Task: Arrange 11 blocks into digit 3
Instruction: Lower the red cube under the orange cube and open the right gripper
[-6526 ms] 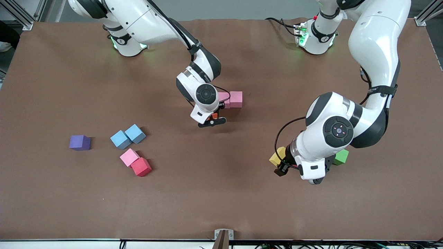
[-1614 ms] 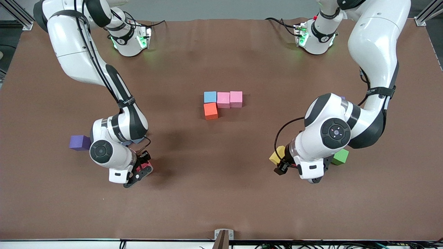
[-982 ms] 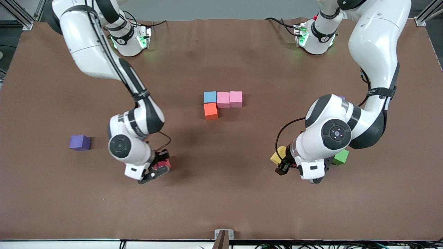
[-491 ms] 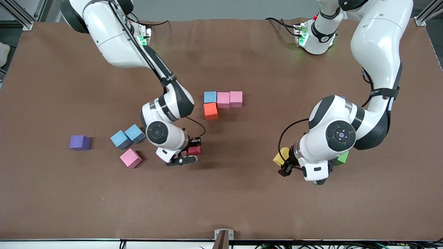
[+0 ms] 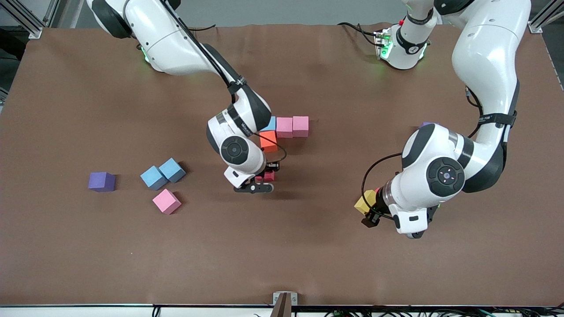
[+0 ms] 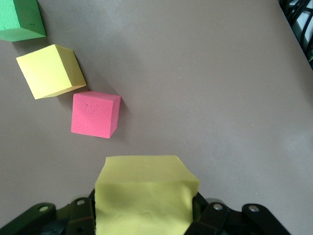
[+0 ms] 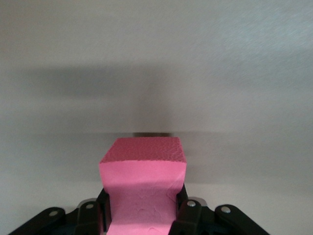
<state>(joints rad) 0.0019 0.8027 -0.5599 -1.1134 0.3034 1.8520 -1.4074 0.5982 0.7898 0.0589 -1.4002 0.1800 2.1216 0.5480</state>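
My right gripper (image 5: 263, 178) (image 7: 143, 209) is shut on a red block (image 5: 268, 176) (image 7: 143, 181), over bare table close to the orange block (image 5: 268, 141). Orange touches a row of light blue (image 5: 269, 123), pink (image 5: 284, 127) and pink (image 5: 300, 126) blocks. My left gripper (image 5: 369, 212) (image 6: 144, 210) is shut on a yellow block (image 5: 364, 203) (image 6: 144, 193). The left wrist view shows a red block (image 6: 95, 115), a yellow block (image 6: 49, 71) and a green block (image 6: 19, 19) lying on the table below; the left arm hides them in the front view.
Toward the right arm's end lie two light blue blocks (image 5: 154, 178) (image 5: 172, 170), a pink block (image 5: 166, 201) and a purple cube (image 5: 101, 181). Another purple cube (image 5: 427, 125) peeks out by the left arm. The table edge (image 5: 282, 304) runs nearest the camera.
My right gripper has carried the red block from beside the loose pink block toward the orange block. My left gripper has shifted slightly sideways with the yellow block.
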